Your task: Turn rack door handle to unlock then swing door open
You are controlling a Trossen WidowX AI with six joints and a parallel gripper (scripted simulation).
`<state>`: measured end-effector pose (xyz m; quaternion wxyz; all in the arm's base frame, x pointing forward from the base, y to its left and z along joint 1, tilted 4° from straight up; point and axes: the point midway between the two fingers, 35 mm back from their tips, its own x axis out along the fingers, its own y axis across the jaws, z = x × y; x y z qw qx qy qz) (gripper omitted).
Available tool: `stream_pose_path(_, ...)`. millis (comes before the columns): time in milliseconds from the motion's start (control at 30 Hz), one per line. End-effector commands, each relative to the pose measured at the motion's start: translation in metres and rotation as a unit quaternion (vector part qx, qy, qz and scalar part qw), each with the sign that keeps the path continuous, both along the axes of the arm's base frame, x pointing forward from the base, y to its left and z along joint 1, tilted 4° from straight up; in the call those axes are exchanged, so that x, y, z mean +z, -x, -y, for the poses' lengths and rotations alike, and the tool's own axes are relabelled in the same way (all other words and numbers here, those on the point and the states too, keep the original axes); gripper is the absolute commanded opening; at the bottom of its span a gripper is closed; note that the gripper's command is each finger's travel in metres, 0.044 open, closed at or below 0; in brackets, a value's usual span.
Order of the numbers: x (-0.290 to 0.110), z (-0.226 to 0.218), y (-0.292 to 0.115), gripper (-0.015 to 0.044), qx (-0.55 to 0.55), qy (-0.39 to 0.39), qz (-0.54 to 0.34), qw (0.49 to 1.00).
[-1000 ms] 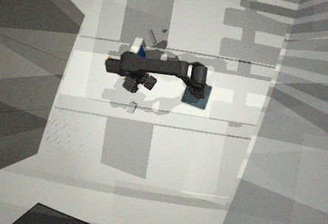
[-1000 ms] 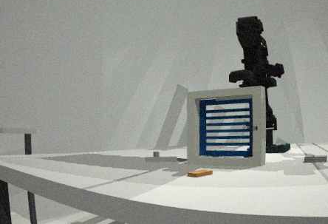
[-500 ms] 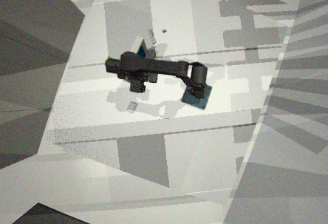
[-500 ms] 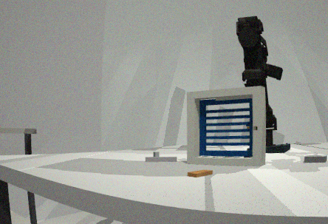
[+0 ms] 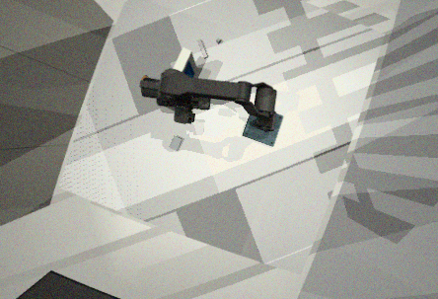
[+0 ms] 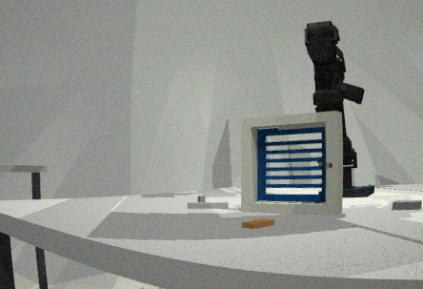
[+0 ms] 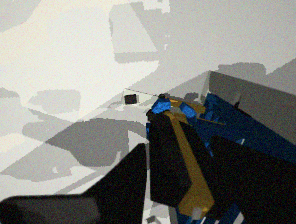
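The white rack frame (image 5: 182, 59) (image 6: 292, 208) (image 7: 260, 100) stands upright on the table. The blue slatted door (image 5: 189, 71) (image 6: 261, 171) (image 7: 250, 131) looks shut or nearly shut in its frame; its exact angle is unclear. My gripper (image 7: 178, 145) is part-way open, with a black finger on each side of the handle (image 7: 185, 152). The handle shows in the wrist view as a black and gold bar with blue pieces at its far end; whether a finger touches it is unclear. Its turn angle cannot be told. The frame hides the fingertips in the exterior view.
An orange block (image 6: 258, 223) lies on the camera side of the rack. A grey block (image 5: 176, 143) (image 6: 406, 205) lies to one side, and a thin grey bar (image 5: 202, 48) (image 6: 208, 205) and a small dark block (image 5: 219, 41) to the other. The arm passes over the rack.
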<state>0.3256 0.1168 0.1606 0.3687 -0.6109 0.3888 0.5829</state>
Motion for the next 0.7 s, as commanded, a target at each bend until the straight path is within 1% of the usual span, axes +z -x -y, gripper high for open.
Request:
stream_pose_path(0,-0.0006,0.0004,-0.0001,0.0282,-0.001,0.001,0.000,1.000)
stream_pose_path(167,-0.0006,0.0004,-0.0001,0.0282,-0.108,-0.001,0.005,0.994)
stream_pose_path(333,-0.0006,0.0004,-0.0001,0.0282,-0.230,-0.003,0.010,0.973)
stream_pose_path(500,-0.0005,0.0004,-0.0001,0.0282,-0.348,-0.005,0.016,0.937)
stream_pose_path(667,-0.0005,0.0004,-0.0001,0.0282,-0.461,-0.007,0.021,0.887)
